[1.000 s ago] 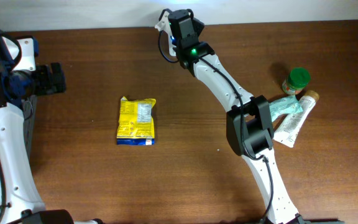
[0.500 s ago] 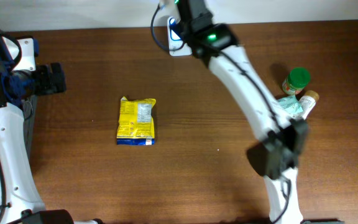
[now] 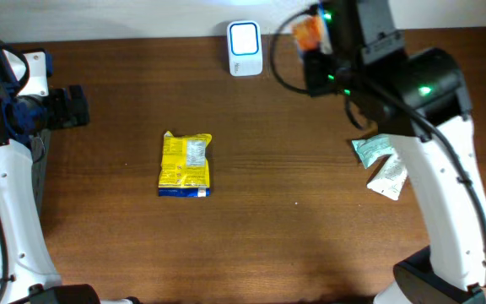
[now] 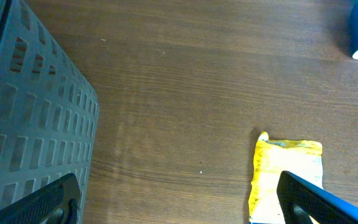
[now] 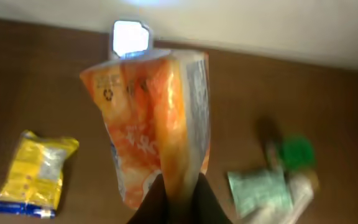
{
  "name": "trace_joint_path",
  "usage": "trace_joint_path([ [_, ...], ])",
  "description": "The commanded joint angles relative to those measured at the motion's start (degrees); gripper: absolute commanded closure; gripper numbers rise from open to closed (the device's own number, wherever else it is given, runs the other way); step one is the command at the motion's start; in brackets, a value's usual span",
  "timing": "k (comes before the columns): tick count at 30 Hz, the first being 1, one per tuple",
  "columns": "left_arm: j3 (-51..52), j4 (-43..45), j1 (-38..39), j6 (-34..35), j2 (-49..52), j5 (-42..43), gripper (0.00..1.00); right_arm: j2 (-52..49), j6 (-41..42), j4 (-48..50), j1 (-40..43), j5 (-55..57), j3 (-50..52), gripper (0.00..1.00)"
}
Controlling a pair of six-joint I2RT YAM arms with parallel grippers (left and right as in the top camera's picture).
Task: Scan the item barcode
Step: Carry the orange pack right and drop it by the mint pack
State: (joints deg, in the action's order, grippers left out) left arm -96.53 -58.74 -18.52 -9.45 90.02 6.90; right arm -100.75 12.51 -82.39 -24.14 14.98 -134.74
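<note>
Overhead, the right hand [image 3: 321,52] is shut on the orange packet [image 3: 307,32], which hangs above the table [image 3: 268,236] just right of the white scanner [image 3: 245,38]. It is beside the scanner window, not over it, so I think the reading could fail. The left hand [image 3: 72,107] stands wide open and empty, well apart at the left side.

From the left wrist, I see a dark crate [image 4: 30,118] and a yellow packet [image 4: 286,180] on the brown wooden table, with much free room between them.

From the right wrist, the hand pinches only the bottom edge of the orange packet. The soft film bends, so it may slip or turn, and wrinkles could hide the barcode. Behind it are a pale wall [image 5: 278,25] and a blurred green pouch [image 5: 260,193].
</note>
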Motion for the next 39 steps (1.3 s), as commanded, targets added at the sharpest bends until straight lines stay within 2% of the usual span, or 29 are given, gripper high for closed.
trace_joint_path([
  [1,-0.24,0.09,-0.39,-0.94,0.39,0.37,0.01,-1.27,10.82,-7.08,6.93,2.60,-0.15,0.96],
  [6,-0.24,0.09,-0.39,-0.94,0.39,0.39,0.01,-6.49,12.00,-11.54,15.06,1.99,-0.09,0.96],
  [10,-0.24,0.09,-0.39,-0.94,0.39,0.39,0.01,-12.68,11.98,-10.78,19.91,1.99,3.52,0.96],
  [19,-0.24,0.09,-0.39,-0.94,0.39,0.39,0.01,-25.09,11.98,0.13,24.22,2.19,14.36,0.96],
  [27,-0.24,0.09,-0.39,-0.94,0.39,0.39,0.01,-28.04,12.00,6.01,26.14,2.14,20.15,0.95],
  [29,-0.24,0.07,-0.39,-0.94,0.39,0.37,0.01,-28.04,11.96,5.70,26.16,2.16,20.22,0.72],
  [31,-0.24,0.09,-0.39,-0.94,0.39,0.39,0.01,-28.04,11.96,5.49,26.14,2.14,20.20,0.59],
  [39,-0.24,0.07,-0.39,-0.94,0.39,0.37,0.01,-26.82,9.77,4.09,26.10,-2.99,19.91,0.59],
])
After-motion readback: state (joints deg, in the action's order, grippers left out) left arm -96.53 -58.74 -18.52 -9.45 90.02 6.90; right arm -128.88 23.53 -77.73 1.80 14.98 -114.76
